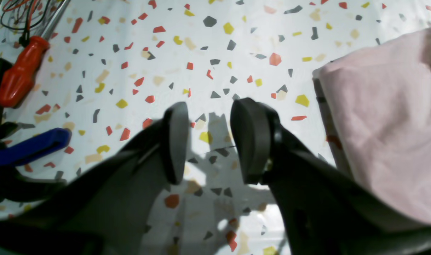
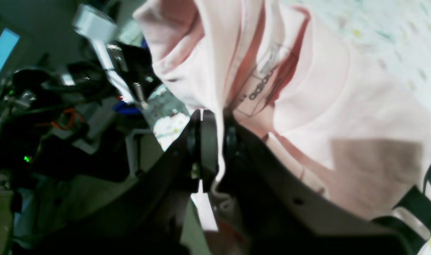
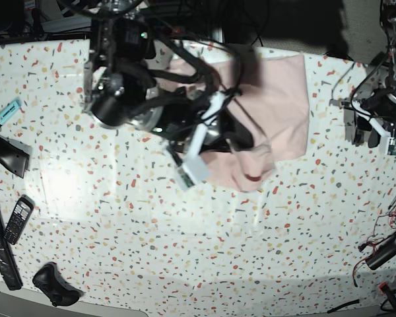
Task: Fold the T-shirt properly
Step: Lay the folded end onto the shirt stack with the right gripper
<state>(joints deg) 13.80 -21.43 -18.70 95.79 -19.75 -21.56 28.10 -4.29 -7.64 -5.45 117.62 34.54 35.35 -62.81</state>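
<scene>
Right gripper [image 2: 217,148] clamps a fold of the pink T-shirt [image 3: 277,105], whose printed label [image 2: 263,85] reads "adidas". Left gripper [image 1: 210,141] hangs parted over the speckled table [image 1: 208,53], beside an orange screwdriver [image 1: 19,72].

T-shirt [image 3: 280,109]: you see pale pink, black lettering and a boxed label print.
Counter [image 3: 185,251]: white, speckled red, yellow, grey.
Screwdriver [image 1: 19,72]: orange-red handle at your 10 o'clock.
Clamp [image 1: 28,148]: blue.
Jaws: black on both arms.
</scene>
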